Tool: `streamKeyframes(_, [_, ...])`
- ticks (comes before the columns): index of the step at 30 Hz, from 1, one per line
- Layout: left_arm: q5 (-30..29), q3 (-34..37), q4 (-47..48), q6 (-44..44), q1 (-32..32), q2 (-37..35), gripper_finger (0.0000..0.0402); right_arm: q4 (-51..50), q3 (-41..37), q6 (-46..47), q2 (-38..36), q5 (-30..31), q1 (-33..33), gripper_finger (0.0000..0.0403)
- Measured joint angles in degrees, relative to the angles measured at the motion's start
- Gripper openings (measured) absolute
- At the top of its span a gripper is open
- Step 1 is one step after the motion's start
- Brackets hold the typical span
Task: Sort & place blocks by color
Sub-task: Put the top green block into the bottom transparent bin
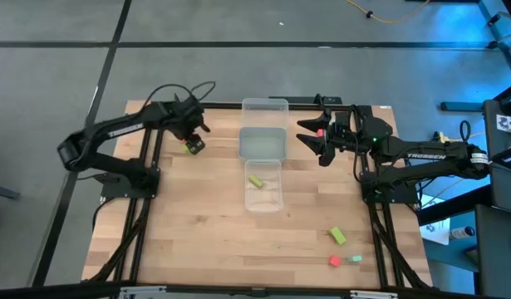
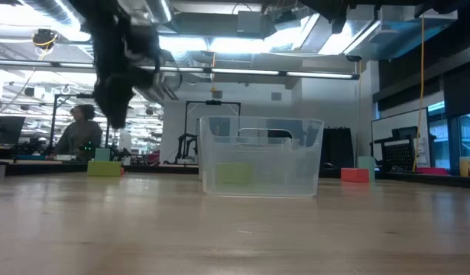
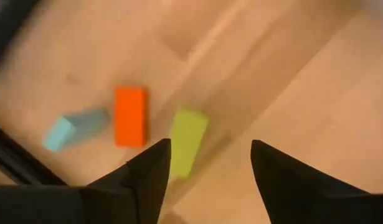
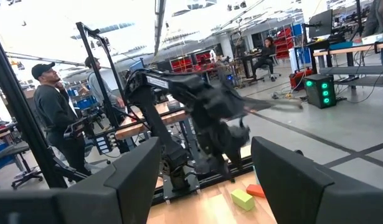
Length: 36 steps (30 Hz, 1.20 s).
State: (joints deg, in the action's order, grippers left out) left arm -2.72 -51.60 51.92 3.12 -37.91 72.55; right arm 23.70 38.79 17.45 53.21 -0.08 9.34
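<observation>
Above the lime block (image 3: 187,139), my left gripper (image 3: 207,163) hangs with fingers apart, empty; my right gripper (image 4: 207,168) waits raised, also apart.

Clear trays (image 1: 263,158) block the table's middle; bare wood (image 1: 197,224) either side seems open for a claw.

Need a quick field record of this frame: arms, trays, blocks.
left gripper: open, above a lime block, beside a red block and a teal block, far-left table area
right gripper: open, raised right of the trays, holding nothing
clear trays: three in a row at table centre
tray contents: one lime bar in the nearest tray
loose blocks, near right: lime, red, teal
</observation>
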Motion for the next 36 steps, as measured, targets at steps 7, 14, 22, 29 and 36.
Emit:
streamKeyframes(7, [1.2, 0.7, -1.2, -5.5, -2.3, 7.2, 0.0261, -0.1, 0.0, 0.5, 0.0, 0.0, 0.0, 0.0255])
streamKeyframes(14, [0.0, 0.7, -1.3, -9.6, -2.3, 11.7, 0.0280, -1.6, 0.0, 1.8, 0.0, 0.0, 0.0, 0.0255])
streamKeyframes(22, [-1.1, 0.7, -1.6, -12.8, -2.3, 17.1, 0.0275, -1.7, 0.0, 1.8, 0.0, 0.0, 0.0, 0.0255])
streamKeyframes(29, [-2.6, 0.7, -3.0, -12.7, -2.3, 20.3, 0.0275, -1.7, 0.0, 1.8, 0.0, 0.0, 0.0, 0.0255])
streamKeyframes(36, [-2.3, 0.7, -3.2, -12.8, -2.2, 21.0, 0.0272, -1.7, 0.0, 1.8, 0.0, 0.0, 0.0, 0.0255])
